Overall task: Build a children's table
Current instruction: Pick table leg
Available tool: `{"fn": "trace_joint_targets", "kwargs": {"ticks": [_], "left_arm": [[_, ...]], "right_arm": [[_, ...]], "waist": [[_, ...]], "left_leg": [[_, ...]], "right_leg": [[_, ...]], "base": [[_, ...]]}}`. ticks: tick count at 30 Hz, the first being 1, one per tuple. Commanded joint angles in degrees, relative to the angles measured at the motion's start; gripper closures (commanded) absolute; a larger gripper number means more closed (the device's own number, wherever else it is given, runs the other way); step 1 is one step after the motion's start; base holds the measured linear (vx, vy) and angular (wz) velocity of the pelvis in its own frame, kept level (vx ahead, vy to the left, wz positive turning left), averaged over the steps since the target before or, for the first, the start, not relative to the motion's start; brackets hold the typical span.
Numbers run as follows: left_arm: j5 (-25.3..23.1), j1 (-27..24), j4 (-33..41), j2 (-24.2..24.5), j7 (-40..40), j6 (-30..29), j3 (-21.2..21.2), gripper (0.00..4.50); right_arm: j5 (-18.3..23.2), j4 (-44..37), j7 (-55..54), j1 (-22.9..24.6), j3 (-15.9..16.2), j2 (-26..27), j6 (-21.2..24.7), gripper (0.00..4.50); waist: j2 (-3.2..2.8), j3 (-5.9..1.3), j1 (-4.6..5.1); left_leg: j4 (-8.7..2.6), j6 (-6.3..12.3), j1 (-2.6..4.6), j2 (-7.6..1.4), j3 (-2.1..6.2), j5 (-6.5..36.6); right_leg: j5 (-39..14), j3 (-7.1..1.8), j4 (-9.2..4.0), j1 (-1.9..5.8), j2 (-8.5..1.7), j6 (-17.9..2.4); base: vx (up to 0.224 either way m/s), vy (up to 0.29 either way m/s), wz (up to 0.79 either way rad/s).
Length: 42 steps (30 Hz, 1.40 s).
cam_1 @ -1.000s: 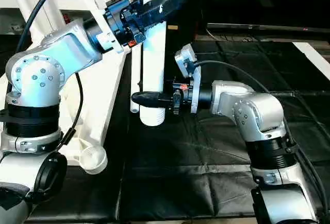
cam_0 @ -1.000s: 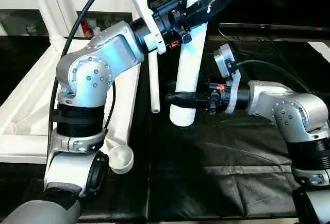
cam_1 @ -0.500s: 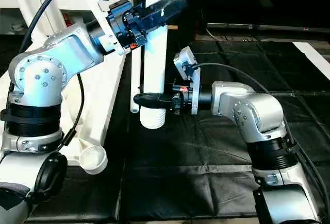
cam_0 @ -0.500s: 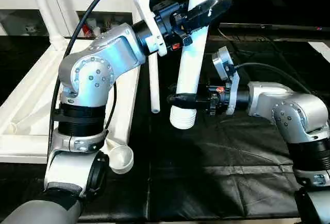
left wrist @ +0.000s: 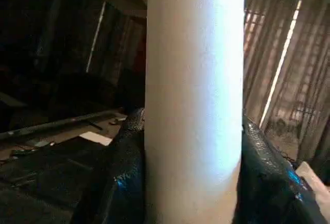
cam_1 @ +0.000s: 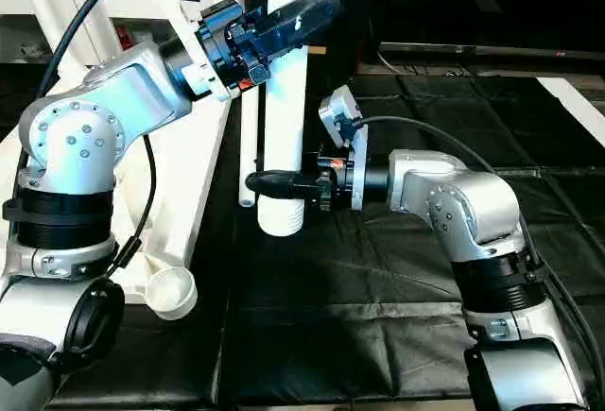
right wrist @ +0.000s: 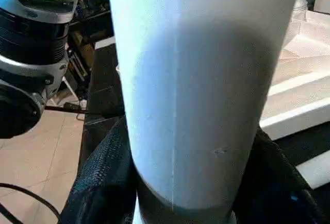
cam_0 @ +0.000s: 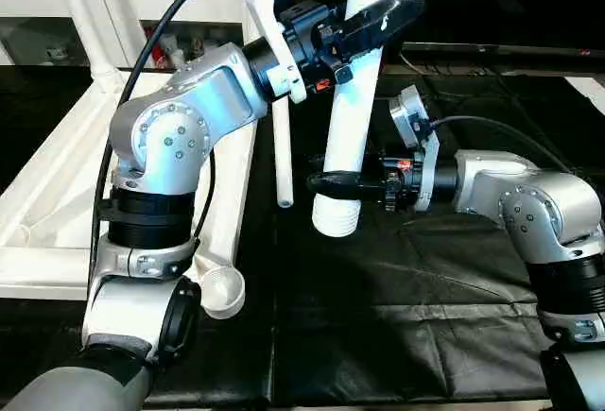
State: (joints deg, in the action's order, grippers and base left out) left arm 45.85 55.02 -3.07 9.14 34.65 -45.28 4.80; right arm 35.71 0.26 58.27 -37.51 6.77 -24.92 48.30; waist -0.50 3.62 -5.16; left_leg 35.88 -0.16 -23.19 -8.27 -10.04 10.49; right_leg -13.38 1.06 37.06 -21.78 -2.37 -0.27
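Table leg (cam_0: 352,99) upright above black mat (cam_0: 416,316), clamped by left gripper (cam_0: 373,19) and right gripper (cam_0: 333,182); white cabinet (cam_0: 104,0) behind.

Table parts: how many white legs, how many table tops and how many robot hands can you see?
Legs: 3, the held leg, the corner leg standing on the top, and the thin leg beside the left arm.
Table top: 1.
Hands: 2, the left hand and the right hand, both gripping the held leg.
Total: 6.
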Motion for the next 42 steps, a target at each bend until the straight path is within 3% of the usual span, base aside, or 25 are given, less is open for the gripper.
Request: {"fn": "trace_joint_targets", "kwargs": {"ticks": [1,13,15,16,17,20,23,27,29,30,31,32,33,34,37,38,40,42], "left_arm": [[3.14,2.82,0.96,-0.53,1.76,-0.41,1.26,2.06],[10.88,1.31,2.30,-4.79,-0.28,-1.54,5.89,1.10],[14.65,1.43,1.52,-8.06,-4.89,1.07,10.59,0.87],[14.75,1.44,1.49,-8.13,-5.00,1.14,10.71,0.74],[19.86,2.12,1.19,-10.82,-10.14,3.20,14.93,0.69],[22.64,2.57,1.44,-12.58,-13.16,4.65,17.27,0.65],[20.71,3.30,1.10,-12.38,-15.88,7.06,18.89,0.65],[17.91,3.67,0.20,-10.55,-17.18,7.29,19.35,0.65],[7.49,1.94,-2.34,-4.59,-17.89,7.63,13.29,0.65],[6.70,1.79,-2.52,-4.18,-17.92,7.70,12.81,0.65],[-0.75,-0.28,-4.38,-1.03,-18.94,8.62,7.44,0.65],[-7.18,-2.51,-6.02,0.84,-20.97,9.29,2.36,0.65],[-7.18,-2.51,-6.02,0.84,-20.97,9.29,2.36,0.65],[-10.22,-4.01,-4.58,1.81,-18.85,10.23,-2.10,0.65],[-7.89,-5.08,0.33,0.56,-15.18,8.27,-4.97,0.65],[-6.25,-5.42,3.01,-0.07,-13.06,7.08,-6.44,0.65],[-6.04,-5.51,3.74,-0.15,-12.31,6.96,-7.01,0.65],[-5.25,-5.76,5.14,-0.86,-11.35,6.75,-8.14,0.65]], "right_arm": [[0.02,0.14,0.61,0.67,0.63,0.20,0.09,2.55],[0.55,1.42,-2.66,0.41,-1.67,4.06,-2.00,2.55],[1.03,1.87,-4.20,0.32,-3.10,5.83,-2.98,2.55],[1.05,1.88,-4.23,0.32,-3.14,5.87,-3.01,2.55],[1.87,2.30,-5.94,0.19,-4.67,7.57,-3.58,2.55],[2.41,2.42,-7.22,0.18,-5.60,9.04,-4.20,2.56],[2.48,2.21,-9.46,0.49,-6.52,11.13,-5.84,2.57],[0.91,1.80,-11.07,0.74,-6.54,11.54,-7.31,2.57],[-2.46,0.89,-11.80,1.21,-4.92,10.78,-9.28,2.57],[-2.65,0.83,-11.84,1.25,-4.83,10.75,-9.39,2.57],[-3.44,0.19,-12.43,1.61,-4.30,10.80,-9.85,2.57],[-3.63,-0.45,-13.03,2.02,-3.79,11.00,-9.99,2.57],[-3.63,-0.45,-13.03,2.02,-3.79,11.00,-9.99,2.57],[-4.50,-0.70,-13.26,2.29,-2.82,10.74,-10.58,2.57],[-5.73,-0.36,-13.36,2.51,-1.66,10.25,-11.31,2.57],[-6.37,0.13,-13.54,2.52,-1.30,10.14,-11.58,2.57],[-6.68,0.30,-13.59,2.51,-1.19,10.11,-11.71,2.57],[-8.01,1.14,-13.81,2.40,-0.67,10.00,-12.30,2.57]], "waist": [[0.91,-4.22,-0.17],[0.77,-4.20,-0.19],[0.70,-4.24,-0.22],[0.75,-4.27,-0.20],[0.82,-4.24,-0.21],[0.87,-4.28,-0.26],[0.63,-4.25,-0.19],[0.42,-4.21,-0.03],[0.27,-4.14,-0.01],[0.38,-4.08,0.04],[0.42,-4.04,0.06],[0.19,-3.99,0.07],[0.08,-4.05,0.19],[-0.02,-4.13,0.16],[-0.14,-4.63,-0.09],[-0.02,-4.64,-0.08],[0.19,-4.47,0.01],[0.28,-4.12,0.23]], "left_leg": [[-3.59,1.31,1.69,-4.43,1.65,3.27],[-3.62,1.27,1.63,-4.48,1.69,3.74],[-3.58,1.31,1.52,-4.49,1.70,3.60],[-3.55,1.22,1.54,-4.50,1.67,3.71],[-3.54,1.39,1.56,-4.43,1.68,4.02],[-3.52,1.52,1.51,-4.36,1.68,3.87],[-3.62,1.94,1.69,-4.48,1.76,3.55],[-3.85,0.99,1.87,-4.61,1.88,4.11],[-4.02,-0.19,1.93,-4.64,1.96,5.00],[-4.22,-0.52,2.00,-4.68,2.03,5.53],[-4.25,-0.87,2.01,-4.62,1.98,5.67],[-4.52,-1.41,1.97,-4.84,2.21,6.59],[-4.50,-2.16,2.10,-4.83,2.20,6.84],[-4.55,-2.42,2.16,-4.86,2.21,6.59],[-4.22,-3.15,2.15,-4.88,1.99,3.73],[-4.15,-2.64,1.85,-4.79,1.97,2.74],[-4.07,-1.97,1.62,-4.67,1.90,3.06],[-4.03,-1.48,1.59,-4.44,1.70,5.31]], "right_leg": [[-0.34,-2.39,-4.08,2.61,-5.95,-15.01],[0.69,-2.37,-4.01,2.61,-6.00,-16.08],[1.38,-2.36,-3.99,2.71,-6.07,-16.35],[1.65,-2.34,-3.95,2.73,-6.09,-16.67],[1.41,-2.34,-4.11,2.77,-6.08,-16.86],[1.29,-2.30,-4.11,2.84,-6.01,-16.82],[0.61,-2.29,-4.15,2.67,-5.81,-15.29],[-0.37,-2.32,-4.22,2.44,-5.69,-13.67],[-1.73,-2.40,-4.30,2.29,-5.59,-12.42],[-3.00,-2.49,-4.35,2.22,-5.48,-10.44],[-3.41,-2.53,-4.41,2.25,-5.58,-10.13],[-4.92,-2.62,-4.59,2.13,-5.65,-8.36],[-5.02,-2.62,-4.51,2.07,-5.71,-7.52],[-4.60,-2.61,-4.56,2.08,-5.79,-7.73],[2.14,-2.40,-3.69,2.04,-5.83,-10.85],[6.22,-2.29,-3.35,2.33,-5.87,-12.92],[7.03,-2.32,-3.42,2.42,-5.94,-13.65],[3.11,-2.50,-3.95,2.45,-5.95,-13.86]], "base": [[0.000,0.000,0.00],[0.000,0.000,0.00],[0.000,0.000,0.00],[0.000,0.000,0.00],[0.000,0.000,0.00],[0.000,0.000,0.00],[0.000,0.000,0.00],[0.000,0.000,0.00],[0.000,0.000,0.00],[0.000,0.000,0.00],[0.000,0.000,0.00],[0.000,0.000,0.00],[0.000,0.000,0.00],[0.000,0.000,0.00],[0.000,0.000,0.00],[0.000,0.000,0.00],[0.000,0.000,0.00],[0.000,0.000,0.00]]}}
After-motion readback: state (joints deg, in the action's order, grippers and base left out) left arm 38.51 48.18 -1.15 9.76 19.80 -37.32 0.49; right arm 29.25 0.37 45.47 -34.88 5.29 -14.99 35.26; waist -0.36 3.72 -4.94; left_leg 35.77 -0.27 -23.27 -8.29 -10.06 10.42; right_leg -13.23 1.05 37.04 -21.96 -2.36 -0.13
